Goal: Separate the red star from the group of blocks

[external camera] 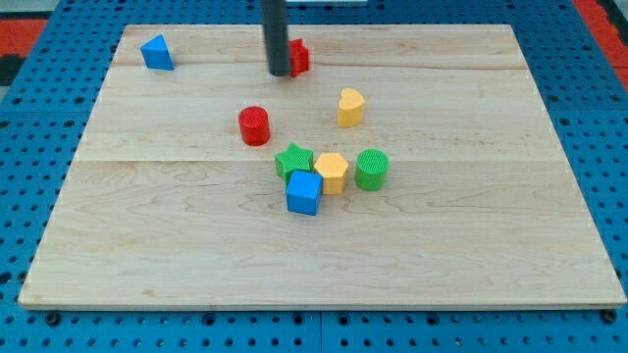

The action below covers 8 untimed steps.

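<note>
The red star [298,57] lies near the view's top, partly hidden behind my rod. My tip [279,74] rests on the board right at the star's left side, touching or almost touching it. The group sits at the board's middle: a green star [293,160], a yellow hexagon block [332,173], a green cylinder [372,169] and a blue cube [304,192], packed close together. A red cylinder [253,126] stands up and to the left of the group. A yellow heart-shaped block [350,107] stands above the group.
A blue triangular block [156,52] lies at the top left corner of the wooden board [147,235]. A blue pegboard surface [29,176] surrounds the board.
</note>
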### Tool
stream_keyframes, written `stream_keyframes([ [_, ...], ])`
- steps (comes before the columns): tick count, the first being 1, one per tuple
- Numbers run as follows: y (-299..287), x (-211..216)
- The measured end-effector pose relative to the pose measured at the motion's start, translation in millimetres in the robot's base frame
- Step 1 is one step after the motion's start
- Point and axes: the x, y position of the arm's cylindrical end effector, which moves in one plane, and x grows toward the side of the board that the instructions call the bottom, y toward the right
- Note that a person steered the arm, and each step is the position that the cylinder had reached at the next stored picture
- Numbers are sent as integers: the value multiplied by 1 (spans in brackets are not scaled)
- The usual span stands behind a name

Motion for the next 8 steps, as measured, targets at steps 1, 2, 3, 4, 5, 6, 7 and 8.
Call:
stream_keyframes([
  [1,23,-9],
  [2,23,-7],
  [3,30,-7],
  [4,29,-4],
  [5,29,3],
  [6,26,15],
  [7,22,42],
  [8,-4,72],
])
